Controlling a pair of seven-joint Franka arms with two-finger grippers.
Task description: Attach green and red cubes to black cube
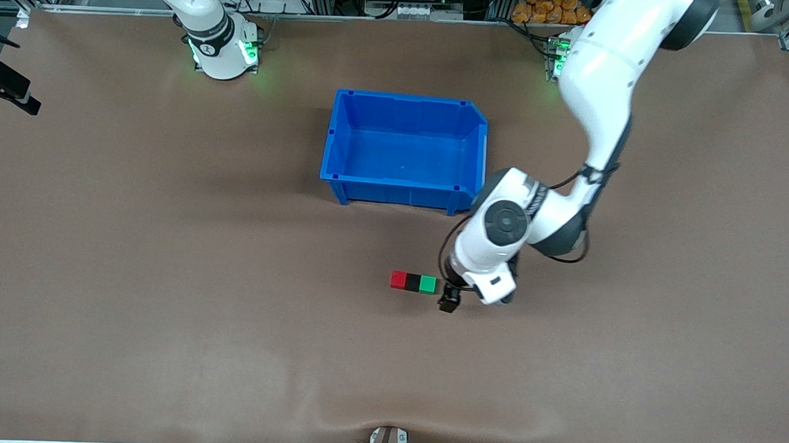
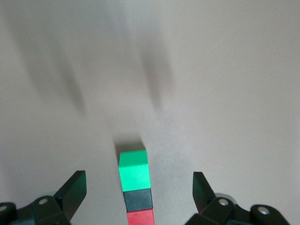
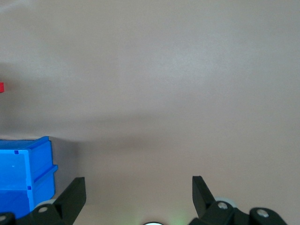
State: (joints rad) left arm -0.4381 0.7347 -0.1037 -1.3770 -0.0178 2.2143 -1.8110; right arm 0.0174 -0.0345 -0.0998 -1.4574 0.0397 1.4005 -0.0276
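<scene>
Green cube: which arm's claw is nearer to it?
Left. The left claw sits open right beside the green cube, at the row's end. The right claw waits, open, high above bare table, far from the blue bin.

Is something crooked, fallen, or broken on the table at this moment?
Nothing stands out. The red cube, black cube and green cube lie in one straight row, faces touching. The blue bin stands upright and holds nothing. The left pincer is open beside the green cube; the right pincer is open and waits.
</scene>
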